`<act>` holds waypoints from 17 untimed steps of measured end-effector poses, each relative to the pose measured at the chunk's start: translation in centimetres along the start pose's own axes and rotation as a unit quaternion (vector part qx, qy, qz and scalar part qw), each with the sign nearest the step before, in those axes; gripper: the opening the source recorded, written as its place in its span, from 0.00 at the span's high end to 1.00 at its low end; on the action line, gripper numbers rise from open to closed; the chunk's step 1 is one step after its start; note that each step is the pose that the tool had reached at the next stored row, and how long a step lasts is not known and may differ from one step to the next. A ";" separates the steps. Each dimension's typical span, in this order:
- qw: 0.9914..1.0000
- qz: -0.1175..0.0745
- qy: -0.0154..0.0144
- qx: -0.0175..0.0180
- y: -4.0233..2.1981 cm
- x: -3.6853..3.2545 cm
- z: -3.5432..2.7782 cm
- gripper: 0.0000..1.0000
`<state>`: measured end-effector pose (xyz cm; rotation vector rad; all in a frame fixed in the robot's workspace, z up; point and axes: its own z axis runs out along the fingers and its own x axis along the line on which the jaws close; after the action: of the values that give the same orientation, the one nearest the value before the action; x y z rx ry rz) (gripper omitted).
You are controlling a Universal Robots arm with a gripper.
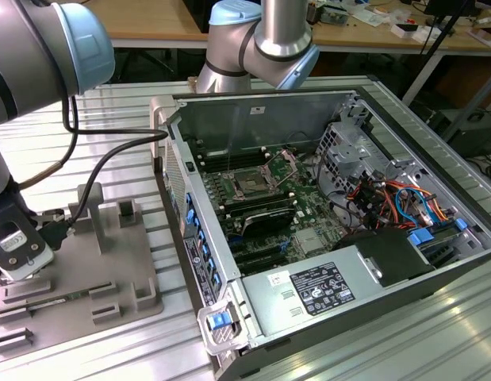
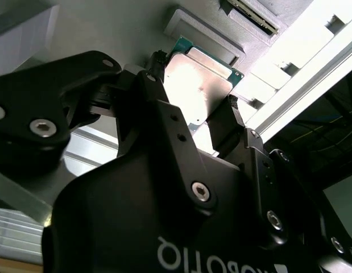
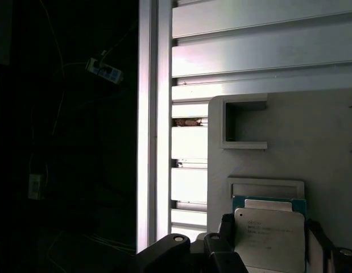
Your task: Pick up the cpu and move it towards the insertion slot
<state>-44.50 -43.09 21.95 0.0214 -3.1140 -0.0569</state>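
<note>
Silver cpu (image 2: 205,79) sits pinched by its edges in the gripper (image 2: 194,83) at the tray (image 1: 118,266); the slot (image 1: 251,181) lies well apart from the tray. Such a thin edge hold could let the cpu tilt or slip free on the way across.

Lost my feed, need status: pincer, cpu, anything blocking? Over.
Copy: pincer shut on cpu at grey tray. Well apart, insertion slot inside case. No obstruction seen.

Arm (image 1: 39,55) bent low, tool (image 2: 193,83) apparently clamped shut
</note>
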 end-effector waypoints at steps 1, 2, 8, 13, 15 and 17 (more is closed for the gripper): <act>1.000 0.000 0.000 0.000 0.00 0.00 -0.02 0.45; 1.000 0.000 0.000 0.000 0.00 0.00 -0.03 0.45; 1.000 0.000 0.000 0.000 0.00 0.01 -0.14 0.45; 1.000 0.000 0.000 0.000 0.02 0.02 -0.62 0.45; 1.000 0.000 0.000 0.000 0.03 0.01 -0.74 0.45; 1.000 0.000 0.000 0.000 0.03 0.02 -0.74 0.45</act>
<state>-44.50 -43.09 22.69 0.0213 -3.1141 -0.0571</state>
